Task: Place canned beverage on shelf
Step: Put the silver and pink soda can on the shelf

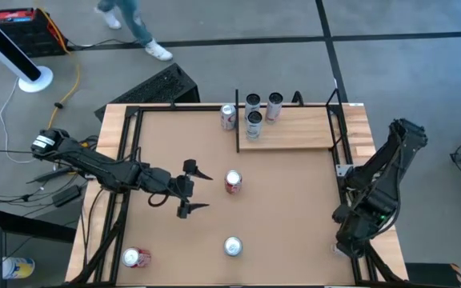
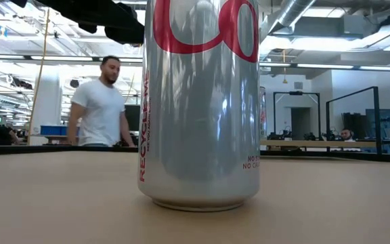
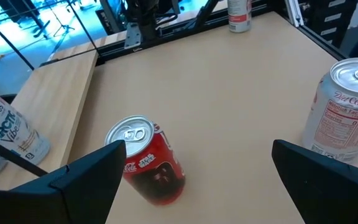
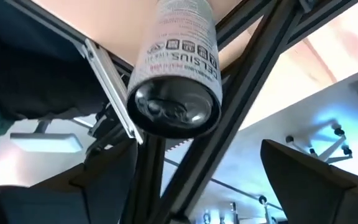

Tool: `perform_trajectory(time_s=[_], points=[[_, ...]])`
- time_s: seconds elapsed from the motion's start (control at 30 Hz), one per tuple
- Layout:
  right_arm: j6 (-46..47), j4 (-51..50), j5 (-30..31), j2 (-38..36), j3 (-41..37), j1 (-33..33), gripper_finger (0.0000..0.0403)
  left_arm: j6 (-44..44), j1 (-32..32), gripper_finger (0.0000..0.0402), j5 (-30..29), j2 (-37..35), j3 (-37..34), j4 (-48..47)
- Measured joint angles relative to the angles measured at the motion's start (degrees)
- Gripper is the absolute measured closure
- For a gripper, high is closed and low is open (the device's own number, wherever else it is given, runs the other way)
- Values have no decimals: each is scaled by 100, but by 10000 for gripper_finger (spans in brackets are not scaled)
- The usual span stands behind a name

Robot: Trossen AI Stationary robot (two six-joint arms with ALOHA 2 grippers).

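High view: upright red can point(image 1: 233, 182)

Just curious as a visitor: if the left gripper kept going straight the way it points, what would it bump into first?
Most likely the red can: the open left gripper points at it, with bare tabletop between.

The shelf point(image 1: 294, 132) is pale, matt wood planking, edged by thin black metal posts point(image 1: 238, 120). The table point(image 1: 286, 216) is a smooth, matt tan board. The red can point(image 3: 146, 160) and the silver can point(image 2: 200, 102) are glossy metal. Both grippers' fingers point(image 3: 82, 180) look like matt black plastic.
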Motion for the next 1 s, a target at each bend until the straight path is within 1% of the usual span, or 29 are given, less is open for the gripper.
perform_trajectory(time_s=[0.23,0.63,0.8,1.0], points=[[-19,183,15,131,-2,-1,32,0,0,13,-2,2,0,6],[323,181,176,131,-2,-1,32,-4,0,13,-4,0,0,0],[588,155,349,133,-2,-1,32,-4,0,13,-4,2,0,-7],[644,126,331,399,-2,14,32,-11,0,13,96,2,0,-8]])
